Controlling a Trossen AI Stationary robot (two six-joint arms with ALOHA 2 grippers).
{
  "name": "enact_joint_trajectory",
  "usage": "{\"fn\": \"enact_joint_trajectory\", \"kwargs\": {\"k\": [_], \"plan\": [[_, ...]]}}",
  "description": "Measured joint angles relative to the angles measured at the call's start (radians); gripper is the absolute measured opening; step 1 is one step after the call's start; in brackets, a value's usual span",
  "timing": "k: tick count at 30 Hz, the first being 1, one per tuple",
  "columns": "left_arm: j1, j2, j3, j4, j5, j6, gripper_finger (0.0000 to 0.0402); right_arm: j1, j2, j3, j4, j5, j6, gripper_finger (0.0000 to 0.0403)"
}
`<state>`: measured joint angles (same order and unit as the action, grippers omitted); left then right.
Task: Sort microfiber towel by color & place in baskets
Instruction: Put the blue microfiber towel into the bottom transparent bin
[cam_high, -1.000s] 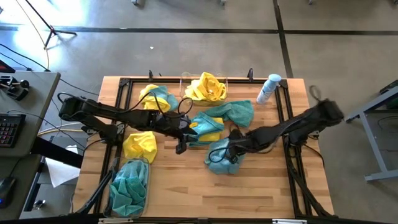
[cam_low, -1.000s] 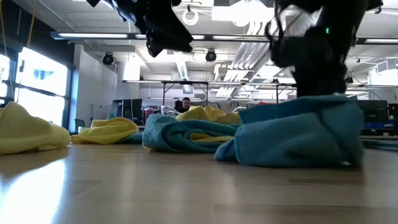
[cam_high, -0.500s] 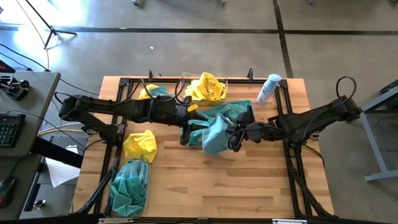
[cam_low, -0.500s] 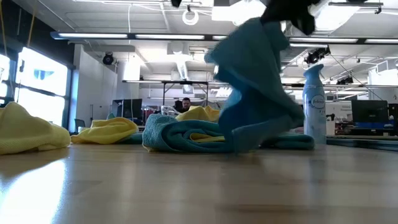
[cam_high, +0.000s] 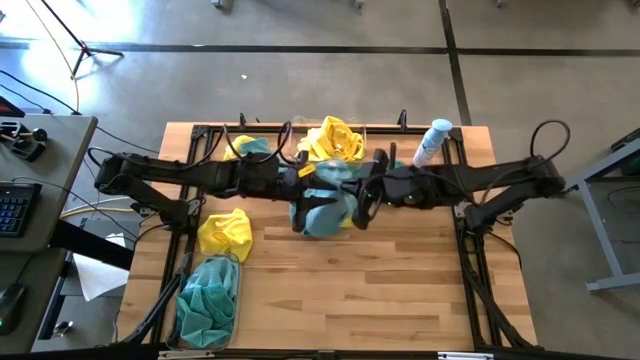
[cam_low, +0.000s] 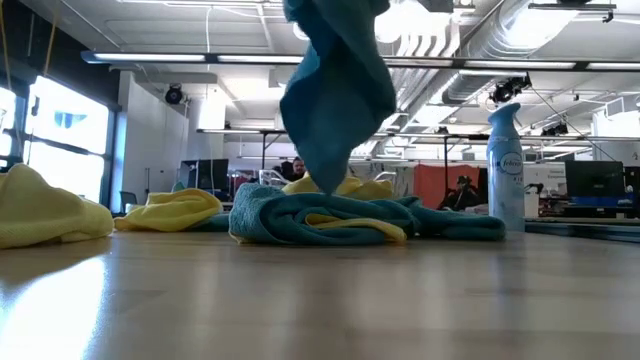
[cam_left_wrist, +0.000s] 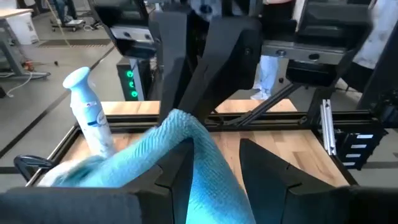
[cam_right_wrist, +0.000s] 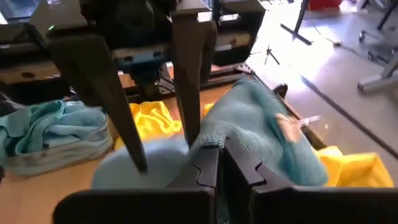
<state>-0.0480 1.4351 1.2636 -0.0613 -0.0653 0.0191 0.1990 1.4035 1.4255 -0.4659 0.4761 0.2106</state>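
A teal-blue microfiber towel hangs in the air above the middle of the table, pinched at its top by the right gripper, whose fingers press together on the cloth. The left gripper sits just beside it on the opposite side, fingers spread around the hanging fabric. Below them lies a teal and yellow pile. Beyond the grippers, a basket holds yellow cloth; another basket on the left arm's side holds teal. A spray bottle stands behind the right arm.

Wood table w/ black frame, yellow & teal towels strewn, two clear baskets, spray bottle at far edge.
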Motion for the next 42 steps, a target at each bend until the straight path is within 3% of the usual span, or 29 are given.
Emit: {"fn": "enact_joint_trajectory", "kwargs": {"k": [5, 15, 26, 36, 42], "plan": [[-0.003, -0.002, 0.0, -0.03, -0.078, 0.011, 0.012, -0.019, 0.051, 0.069, -0.031, -0.033, -0.053, 0.0001], [-0.01, 0.0, -0.001, -0.006, -0.131, 0.087, 0.012, -0.055, 0.063, 0.065, -0.224, -0.1, 0.084, 0.0], [-0.009, 0.0, 0.0, -0.092, -0.126, 0.035, 0.0123, -0.055, 0.065, 0.065, -0.108, -0.095, -0.05, 0.0], [0.003, 0.003, -0.001, -0.145, -0.128, -0.01, 0.0186, -0.055, 0.063, 0.064, -0.072, -0.154, -0.068, 0.0], [0.003, 0.026, -0.001, -0.192, -0.125, -0.035, 0.0192, -0.055, 0.063, 0.064, 0.0, -0.155, -0.107, 0.0]]}}
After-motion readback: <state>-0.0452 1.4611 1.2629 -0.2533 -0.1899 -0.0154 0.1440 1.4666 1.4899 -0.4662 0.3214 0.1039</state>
